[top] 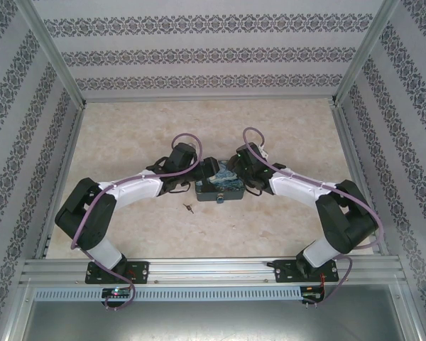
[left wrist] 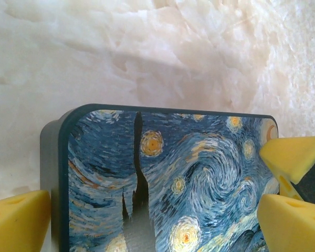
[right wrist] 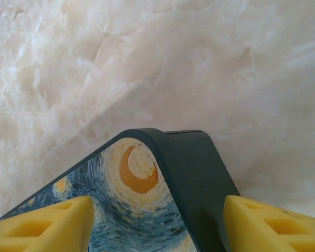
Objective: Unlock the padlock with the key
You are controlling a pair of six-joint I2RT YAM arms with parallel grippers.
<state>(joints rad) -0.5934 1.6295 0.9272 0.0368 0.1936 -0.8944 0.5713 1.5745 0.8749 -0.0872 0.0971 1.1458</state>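
Marble table (top: 128,142): one box (top: 219,190), one key (top: 189,207); left tool (left wrist: 152,220), right tool (right wrist: 160,226) gape astride box.

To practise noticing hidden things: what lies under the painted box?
The painted box sits flat on the marbled table. The tabletop beneath it is covered by the box, so anything under it cannot be seen.

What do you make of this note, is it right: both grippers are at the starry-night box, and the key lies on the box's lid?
One detail is wrong. The key lies on the table, just off the near side of the box, not on its lid. The top external view shows this. The left gripper and right gripper are indeed at the box.
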